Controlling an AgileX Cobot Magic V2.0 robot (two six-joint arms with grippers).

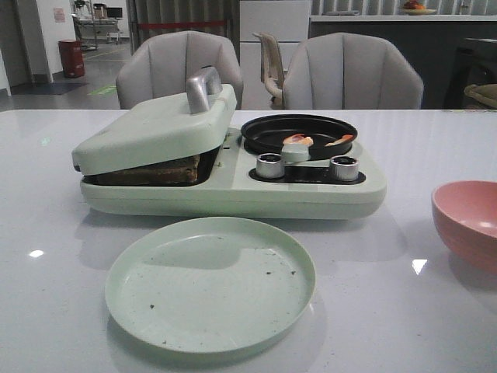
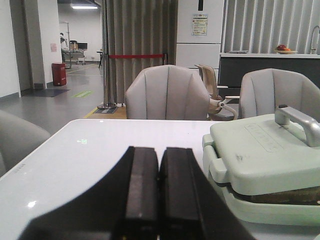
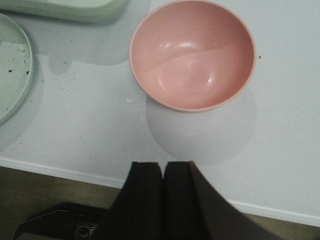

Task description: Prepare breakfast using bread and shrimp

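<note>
Bread (image 1: 155, 171) sits inside the left bay of the pale green breakfast maker (image 1: 233, 194), dark brown edge showing under the lid (image 1: 155, 128), which rests tilted on top of it, not fully down. Lid handle (image 1: 203, 87) is silver, at the lid's top. Shrimp (image 1: 298, 141) lie in the round black pan (image 1: 299, 132) on the machine's right side, one pale curled piece and a second orange-red one (image 1: 339, 141) near the pan's right rim. Two silver knobs (image 1: 270, 165) sit in front of the pan.

Green plate (image 1: 210, 284) sits on the white table (image 1: 46, 233) just in front of the machine, bare apart from dark crumbs. Pink bowl (image 1: 468, 221) stands at the table's right edge, nothing in it.

Left gripper (image 2: 159, 200) hangs over the table left of the machine, fingers pressed together, holding nothing. Right gripper (image 3: 164, 200) hangs above the table's near edge, close to the pink bowl, fingers also closed together with nothing between them. Neither touches any item.

Grey chairs (image 1: 178, 70) stand behind the table.
</note>
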